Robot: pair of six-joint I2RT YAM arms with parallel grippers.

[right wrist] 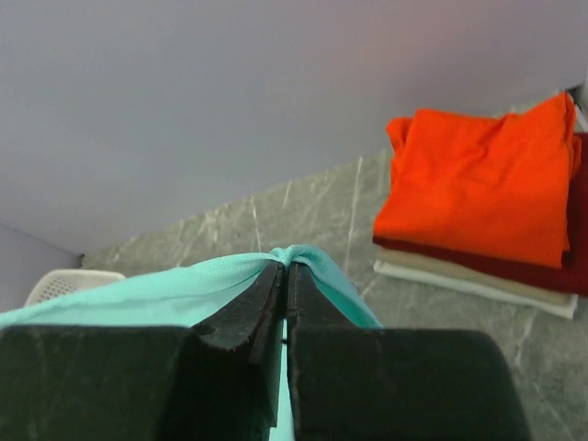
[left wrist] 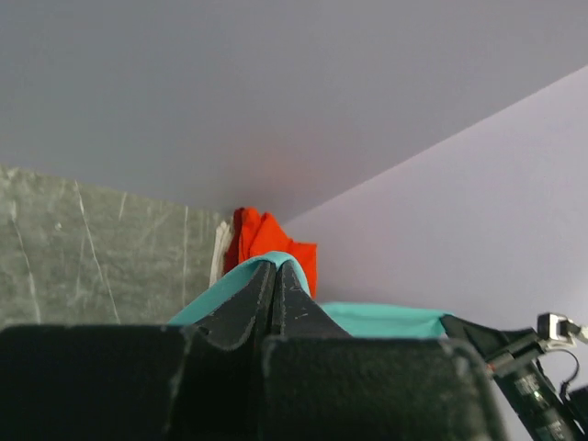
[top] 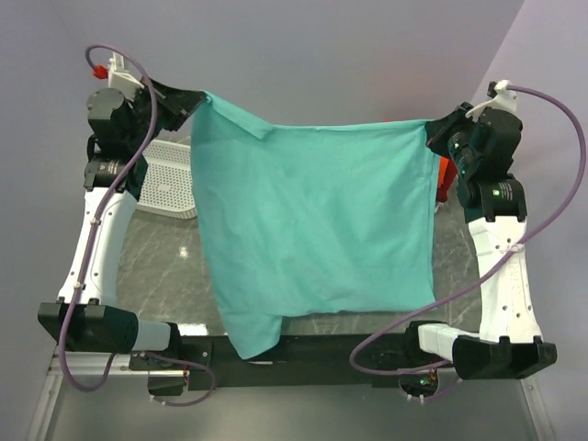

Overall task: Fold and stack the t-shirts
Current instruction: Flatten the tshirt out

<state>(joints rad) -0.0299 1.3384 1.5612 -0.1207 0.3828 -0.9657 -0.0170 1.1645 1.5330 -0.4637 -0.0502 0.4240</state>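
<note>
Left tool, right tool tight on teal t-shirt over marbled table, lilac walls.

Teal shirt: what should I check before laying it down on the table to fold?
1. Grip of left hand on the teal shirt, shut on one top corner: ok.
2. Grip of right hand, shut on the other top corner: ok.
3. Top edge spread between the hands: ok.
4. Bottom hem level: not ok, one lower corner droops past the rest.
5. Space on the table beneath the shirt: cannot tell, the cloth hides it.
6. Gap between the folded stack and the hanging shirt: ok.
</note>
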